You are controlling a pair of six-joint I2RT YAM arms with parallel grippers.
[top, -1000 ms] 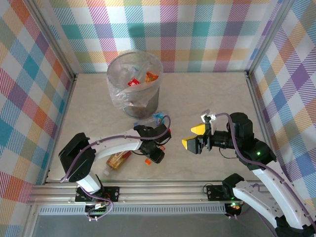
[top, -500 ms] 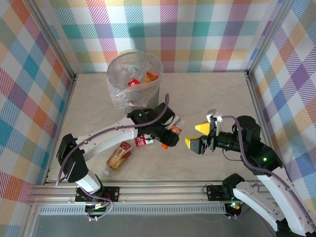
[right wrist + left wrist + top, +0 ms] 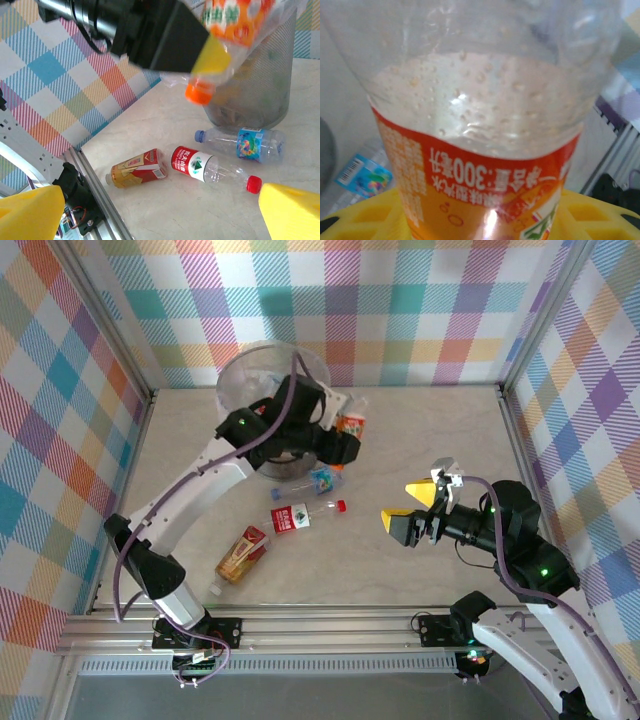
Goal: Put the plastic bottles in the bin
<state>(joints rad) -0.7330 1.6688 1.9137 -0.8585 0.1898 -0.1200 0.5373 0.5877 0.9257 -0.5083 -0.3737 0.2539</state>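
Top: left claw has carried the orange-label bottle off the surface to the bin rim, clamped on it. Left wrist: bottle seated between yellow fingers. Right wrist: right claw wide open, empty; three bottles lie on the surface. Release likely next.

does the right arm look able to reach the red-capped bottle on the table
Probably yes: the right gripper hangs open just right of the red-capped bottle, bare table between, and the left gripper holds an orange-labelled bottle at the bin.
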